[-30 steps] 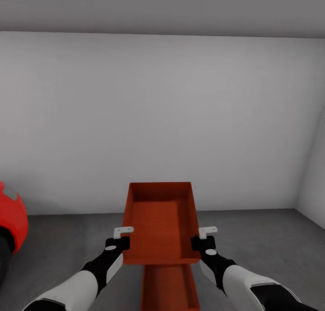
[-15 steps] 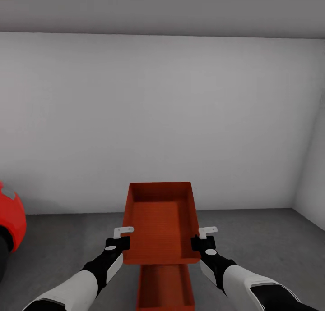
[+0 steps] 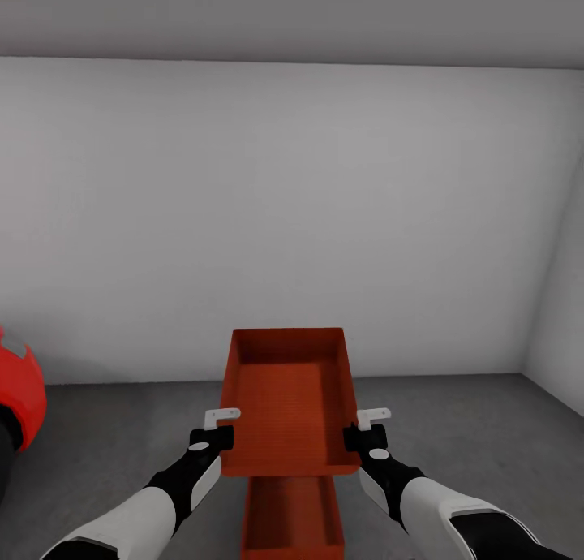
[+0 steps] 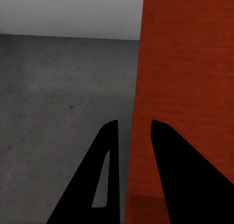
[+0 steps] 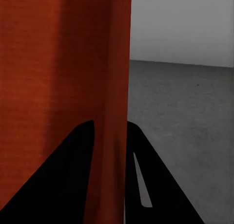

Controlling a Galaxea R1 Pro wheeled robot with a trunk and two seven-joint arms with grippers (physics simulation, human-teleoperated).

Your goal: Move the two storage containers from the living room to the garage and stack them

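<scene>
Since the earlier frames the head view had shifted slightly; the red car (image 3: pixel 18 398) sat further toward the frame's left edge. Head view: upper container (image 3: pixel 288 402) was held above the lower container (image 3: pixel 292 518) on the concrete floor (image 3: pixel 122 438). Left gripper (image 3: pixel 217 427) and right gripper (image 3: pixel 367 427) clamped its side walls.
Left wrist: fingers (image 4: pixel 173 185) straddled the wall.
Right wrist: fingers (image 5: pixel 61 177) likewise pinched the wall.
</scene>
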